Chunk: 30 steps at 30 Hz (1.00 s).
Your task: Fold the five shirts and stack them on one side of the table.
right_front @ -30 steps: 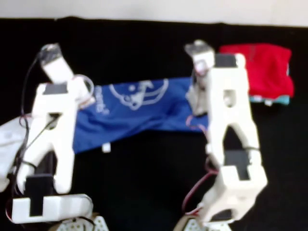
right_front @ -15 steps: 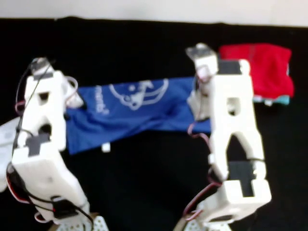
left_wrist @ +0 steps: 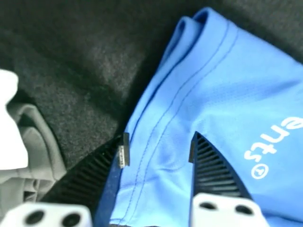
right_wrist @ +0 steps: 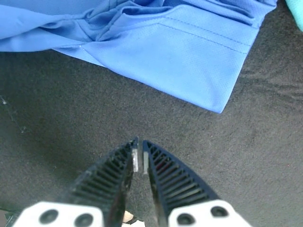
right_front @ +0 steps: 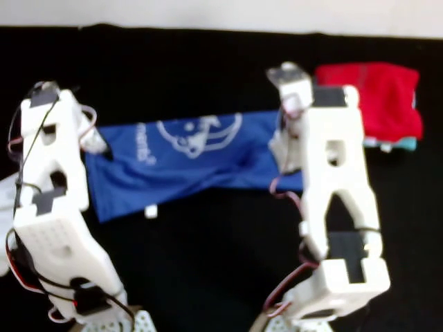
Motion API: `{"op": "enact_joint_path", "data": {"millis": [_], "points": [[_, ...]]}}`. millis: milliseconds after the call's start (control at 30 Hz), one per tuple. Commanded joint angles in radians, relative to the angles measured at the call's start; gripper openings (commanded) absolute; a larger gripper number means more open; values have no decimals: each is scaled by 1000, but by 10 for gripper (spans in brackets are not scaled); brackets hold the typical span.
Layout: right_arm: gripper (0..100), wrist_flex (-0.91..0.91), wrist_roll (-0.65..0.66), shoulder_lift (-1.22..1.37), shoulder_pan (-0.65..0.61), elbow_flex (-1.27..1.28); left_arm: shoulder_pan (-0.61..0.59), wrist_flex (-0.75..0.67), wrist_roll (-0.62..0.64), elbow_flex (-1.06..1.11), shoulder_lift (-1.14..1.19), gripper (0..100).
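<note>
Early-ish I'd say: red shirt [right_front: 374, 97] sits folded on a teal one [right_front: 405, 144], blue shirt [right_front: 187, 162] only half-folded. Its hem runs between the left gripper's [left_wrist: 159, 146] spread fingers, nothing pinched yet; right gripper [right_wrist: 139, 152] is closed on nothing, blue corner just past its tips

Your blue shirt [right_front: 187, 155] lies stretched across the table [right_front: 208, 62], with the left arm [right_front: 52, 180] over 1 end and the right arm [right_front: 336, 173] over the other. Past the right arm, a folded red shirt [right_front: 381, 97] rests on a teal shirt [right_front: 405, 144].
</note>
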Motion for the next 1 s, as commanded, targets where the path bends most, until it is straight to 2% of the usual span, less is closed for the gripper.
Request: {"op": "enact_joint_path", "data": {"millis": [0,400,567,700,800,967], "points": [[7,-10,-2,-42,-10,-4,-19,3,-49,-33,-33,208],[7,-10,46,-47,-12,-5,13,-15,-143,-97,156,207],[7,-1,46,-54,-12,-7,31,126,-155,-239,242,207],[7,2,43,-140,-13,-47,114,239,-153,-317,308,207],[7,1,44,-236,-13,-76,176,290,-149,-361,352,206],[7,12,44,-334,-8,-65,199,339,-132,-418,389,179]]}}
